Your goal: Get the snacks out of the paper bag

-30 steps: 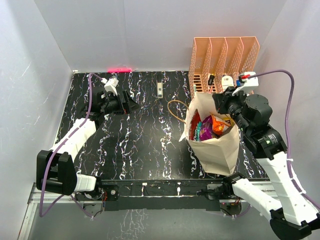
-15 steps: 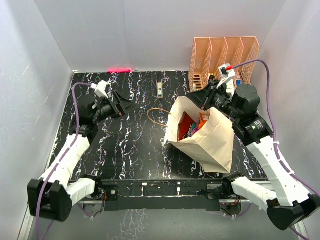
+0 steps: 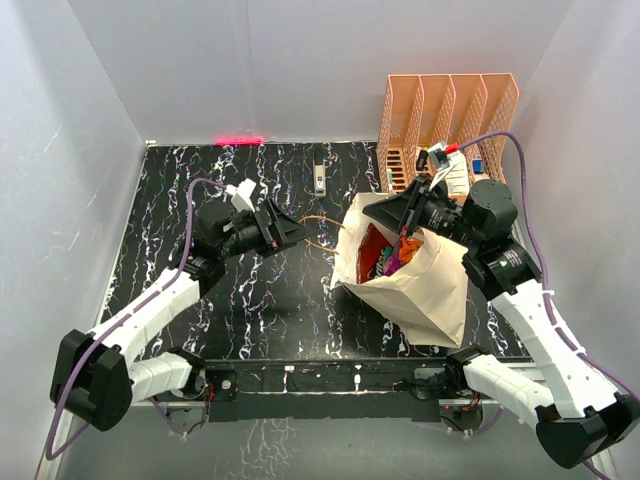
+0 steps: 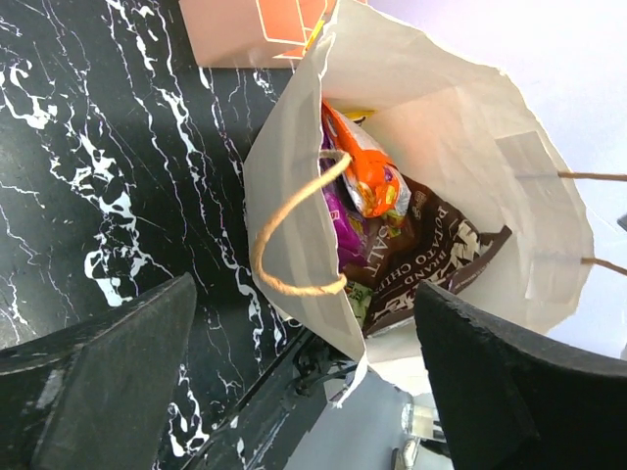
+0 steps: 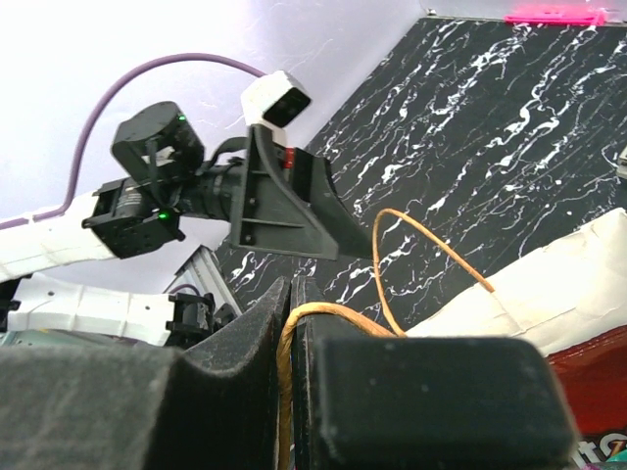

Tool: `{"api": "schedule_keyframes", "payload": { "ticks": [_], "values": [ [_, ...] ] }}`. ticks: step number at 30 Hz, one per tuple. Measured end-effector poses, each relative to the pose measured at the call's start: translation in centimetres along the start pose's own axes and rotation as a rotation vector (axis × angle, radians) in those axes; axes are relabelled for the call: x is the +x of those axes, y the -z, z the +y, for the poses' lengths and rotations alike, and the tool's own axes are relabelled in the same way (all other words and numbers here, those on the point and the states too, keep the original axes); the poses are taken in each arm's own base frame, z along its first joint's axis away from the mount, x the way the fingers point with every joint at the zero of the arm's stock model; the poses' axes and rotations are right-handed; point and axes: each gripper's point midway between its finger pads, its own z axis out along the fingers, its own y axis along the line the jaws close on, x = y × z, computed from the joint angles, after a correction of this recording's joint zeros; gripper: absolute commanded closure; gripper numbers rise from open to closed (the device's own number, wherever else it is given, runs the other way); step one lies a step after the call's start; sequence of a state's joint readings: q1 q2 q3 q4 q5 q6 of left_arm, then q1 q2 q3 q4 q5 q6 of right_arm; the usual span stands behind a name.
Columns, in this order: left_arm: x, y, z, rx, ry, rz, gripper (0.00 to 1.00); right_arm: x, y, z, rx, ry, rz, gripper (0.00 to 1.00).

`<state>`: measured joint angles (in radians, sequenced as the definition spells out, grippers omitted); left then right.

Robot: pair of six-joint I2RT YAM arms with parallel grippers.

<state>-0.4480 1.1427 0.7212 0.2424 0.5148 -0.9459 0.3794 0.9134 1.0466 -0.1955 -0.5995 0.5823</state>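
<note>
The paper bag point(image 3: 425, 290) stands tipped at the right of the table, its mouth turned left. Inside it lie the snacks point(image 3: 385, 258): an orange packet point(image 4: 367, 176), a purple one point(image 4: 338, 220), a dark brown chip packet point(image 4: 431, 255) and a bit of green point(image 4: 361, 299). My right gripper point(image 3: 385, 212) is over the bag's mouth, shut on a cord handle point(image 5: 333, 313) and holding it up. My left gripper point(image 3: 290, 232) is open and empty, left of the mouth. The near handle point(image 4: 284, 245) loops between its fingers' line of sight and the bag.
A peach mesh file organiser point(image 3: 450, 110) with small white bottles stands behind the bag at the back right. A small flat item point(image 3: 319, 180) lies at the back middle. White walls close in the table on three sides.
My right gripper has pulled the handle left and tipped the bag's mouth leftward. My left arm has swung right, toward the bag's mouth, still open.
</note>
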Motion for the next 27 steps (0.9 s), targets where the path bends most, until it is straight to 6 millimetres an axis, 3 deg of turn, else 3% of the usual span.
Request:
{"api": "schedule_keyframes", "payload": {
  "ticks": [2, 7, 11, 16, 20, 24, 27],
  "values": [
    [0.1, -0.6, 0.3, -0.005, 0.009, 0.011, 0.31, 0.0, 0.1, 0.2, -0.008, 0.001, 0.002, 0.93],
    [0.4, -2.5, 1.1, -0.012, 0.034, 0.036, 0.8, 0.2, 0.1, 0.1, -0.005, -0.002, 0.009, 0.92],
    [0.6, -2.9, 1.2, -0.017, 0.048, 0.045, 0.97, 0.2, 0.0, 0.0, 0.002, 0.0, 0.014, 0.92],
    [0.3, -2.4, 0.2, 0.01, 0.041, 0.027, 1.0, 0.0, -0.3, -0.4, 0.011, 0.013, 0.018, 0.92],
    [0.5, -0.9, -1.5, 0.058, 0.028, 0.002, 1.0, -0.1, -0.4, -0.4, 0.012, 0.017, 0.016, 0.92],
    [2.4, 0.9, -2.2, 0.097, 0.031, 0.006, 1.0, -0.6, -1.2, -0.6, 0.006, 0.011, 0.019, 0.92],
    [4.2, 2.0, -1.3, 0.09, 0.055, 0.022, 1.0, -0.6, -2.5, -0.8, -0.025, -0.021, 0.034, 0.93]
  ]
}}
